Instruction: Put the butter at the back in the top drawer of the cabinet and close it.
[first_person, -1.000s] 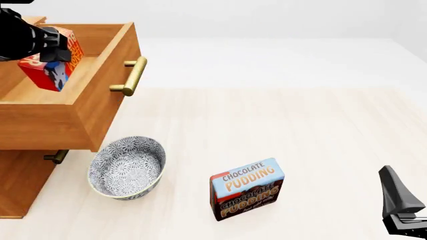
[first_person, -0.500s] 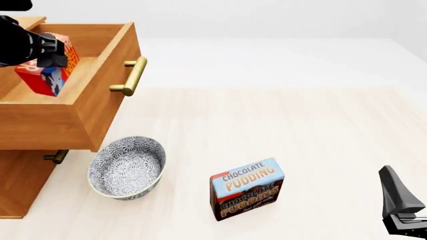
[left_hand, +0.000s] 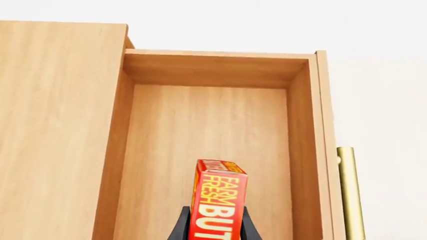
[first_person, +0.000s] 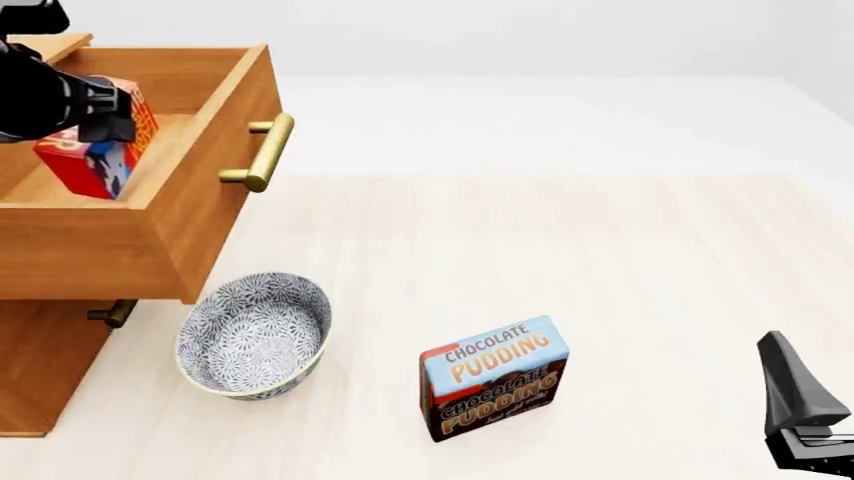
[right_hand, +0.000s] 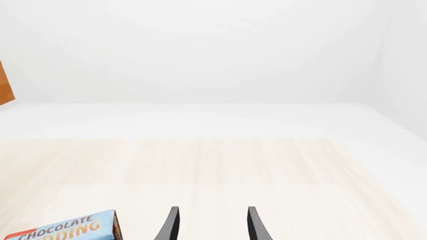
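Butter (left_hand: 217, 202): red box, held upright btwn the left gripper's fingers, hanging inside the open top drawer; front view puts it at ~10 o'clock of the scene, over the drawer floor, not seen resting on it.
Left gripper (first_person: 118, 112): pinching the butter from both sides; fingers (left_hand: 180, 227) flank the box in the wrist view.
Top drawer (first_person: 200, 190): pulled fully out, brass handle facing 3 o'clock, interior bare apart from the box.
Cabinet (first_person: 47, 370): lower drawer front w/ handle just visible under the open one.
Right gripper (right_hand: 211, 225): spread, holding nothing, parked at ~5 o'clock, well apart from the cabinet.
Bowl (first_person: 254, 337): on table just beside cabinet, ~7 o'clock.
Pudding box (first_person: 494, 378): upright, ~6 o'clock, untouched.
Done: drawer open, butter picked up and brought over/into the drawer.
Left: set it down, let go, pull arm clear, push drawer shut. Roughly past halfway, by my read.
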